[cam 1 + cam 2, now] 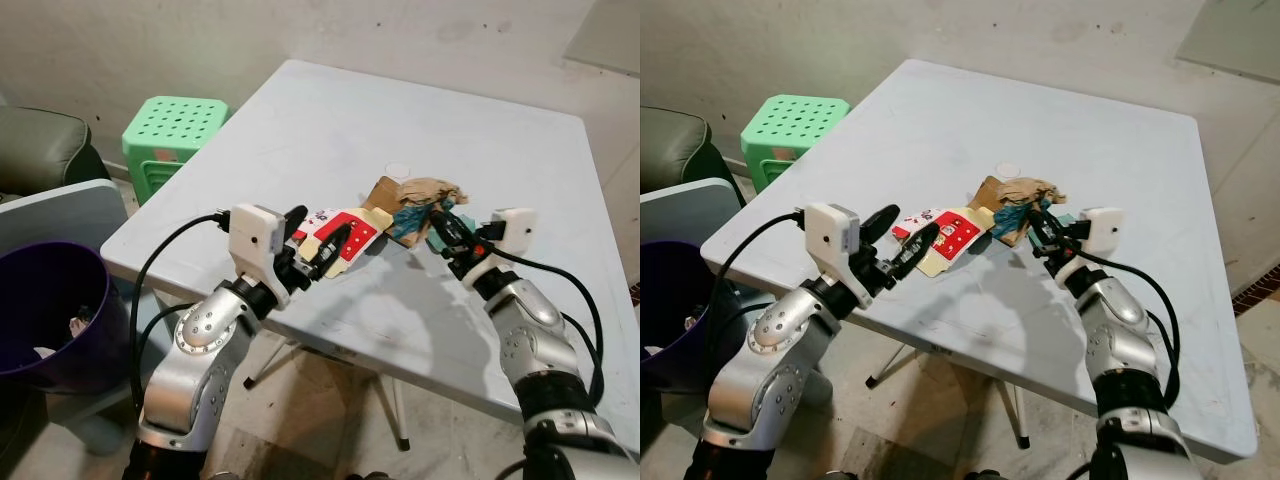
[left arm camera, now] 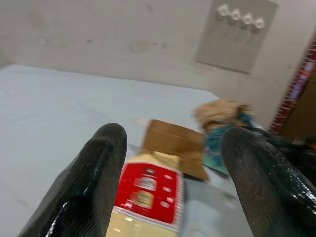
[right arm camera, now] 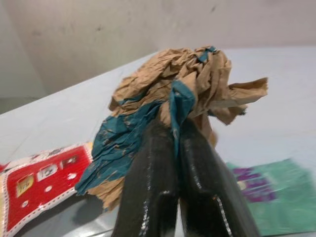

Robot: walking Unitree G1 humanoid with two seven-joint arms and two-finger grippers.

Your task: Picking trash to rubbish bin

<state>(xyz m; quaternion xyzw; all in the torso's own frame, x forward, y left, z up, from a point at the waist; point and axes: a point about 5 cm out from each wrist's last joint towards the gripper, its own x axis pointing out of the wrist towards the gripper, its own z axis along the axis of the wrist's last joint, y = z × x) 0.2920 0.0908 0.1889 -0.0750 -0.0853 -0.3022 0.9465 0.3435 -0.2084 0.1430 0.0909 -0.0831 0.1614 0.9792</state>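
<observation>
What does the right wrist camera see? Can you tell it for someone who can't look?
The right tool is pinched shut on a crumpled brown and teal paper wad, held over a pale table. A red and white card lies to one side, and a green wrapper to the other.

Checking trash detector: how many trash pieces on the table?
4: red-and-cream carton on the table beyond left gripper fingers; brown box beside it; crumpled brown-teal paper in right gripper; green wrapper underneath. More may be hidden.
</observation>
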